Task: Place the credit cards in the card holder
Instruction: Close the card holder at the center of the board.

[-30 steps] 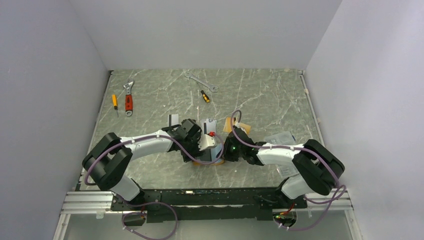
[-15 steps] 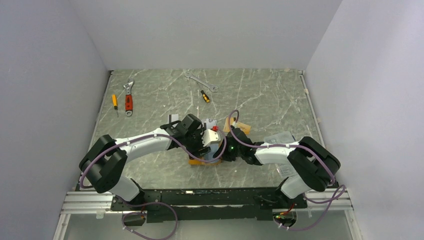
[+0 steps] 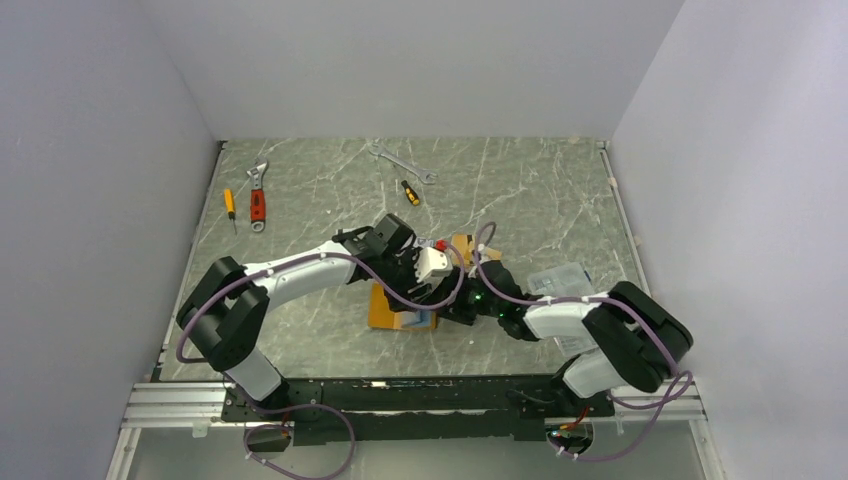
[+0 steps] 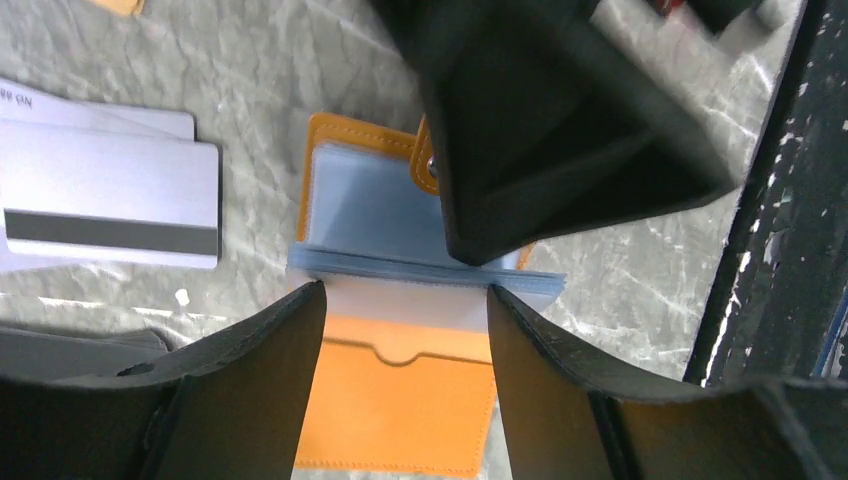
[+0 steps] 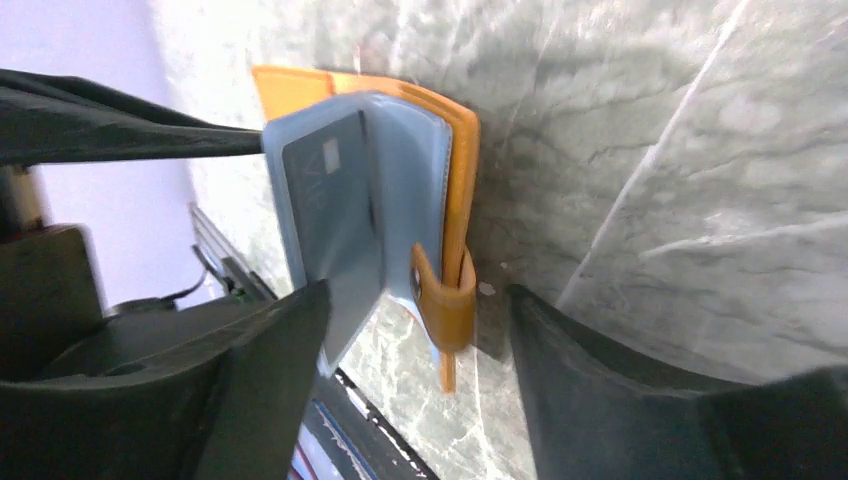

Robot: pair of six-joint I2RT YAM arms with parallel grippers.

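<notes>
The orange card holder (image 3: 385,308) lies open on the marble table. Its blue-clear pocket leaves (image 4: 425,270) stand up from the cover (image 4: 390,410). My left gripper's fingertips are at a leaf's face, the leaf reaching out past both fingers. A dark card with a chip (image 5: 330,210) sits in a leaf. My right gripper (image 5: 418,295) is open, the holder's snap tab (image 5: 445,300) hanging untouched between its jaws. Two silver credit cards (image 4: 110,190), one with a black stripe, lie behind the holder. An orange-tan card (image 3: 462,243) lies behind the grippers.
A red-handled adjustable wrench (image 3: 257,198), a yellow screwdriver (image 3: 230,205), a spanner (image 3: 402,162) and a small screwdriver (image 3: 410,192) lie at the back. A clear plastic packet (image 3: 560,277) lies at the right. The table's dark front rail (image 4: 780,200) is close by.
My right gripper has gone from shut to wide open. The left gripper has shifted right, and more of the holder's orange cover now shows on its left.
</notes>
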